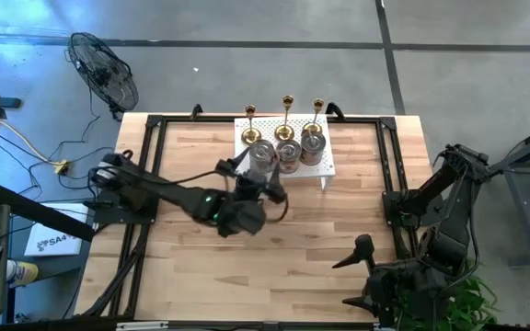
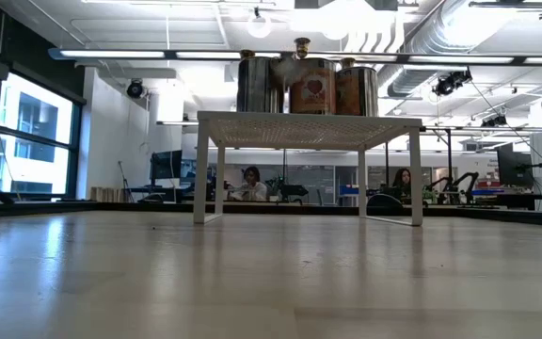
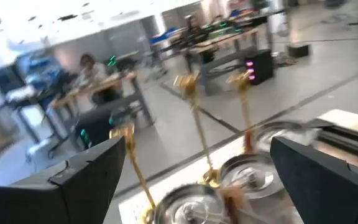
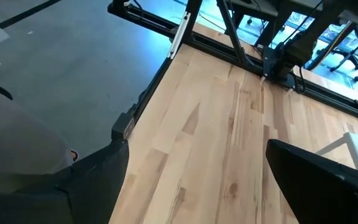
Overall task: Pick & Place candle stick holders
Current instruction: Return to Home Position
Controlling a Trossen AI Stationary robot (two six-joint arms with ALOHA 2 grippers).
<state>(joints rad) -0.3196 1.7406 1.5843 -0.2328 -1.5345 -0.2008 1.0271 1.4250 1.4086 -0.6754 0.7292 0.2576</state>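
Three slim gold candle stick holders (image 1: 287, 110) stand in the far row on a white perforated rack (image 1: 325, 165). Three squat silvery holders (image 1: 288, 153) stand in the row in front of them. In the low view the squat ones (image 2: 310, 87) show on the rack's top (image 2: 309, 118). My left gripper (image 1: 254, 178) hovers open just off the rack's near left side, raised to about the holders' height. Its wrist view looks over the squat holders (image 3: 247, 175) toward the gold sticks (image 3: 196, 118). My right gripper (image 1: 355, 274) waits open over the table's near right part.
Black frame rails (image 1: 145, 175) (image 1: 392, 175) run along the table's left and right sides. Bare wood (image 1: 265, 267) fills the table's near half. A fan (image 1: 104, 69) stands on the floor beyond the far left corner. People sit at desks in the room behind (image 2: 250, 181).
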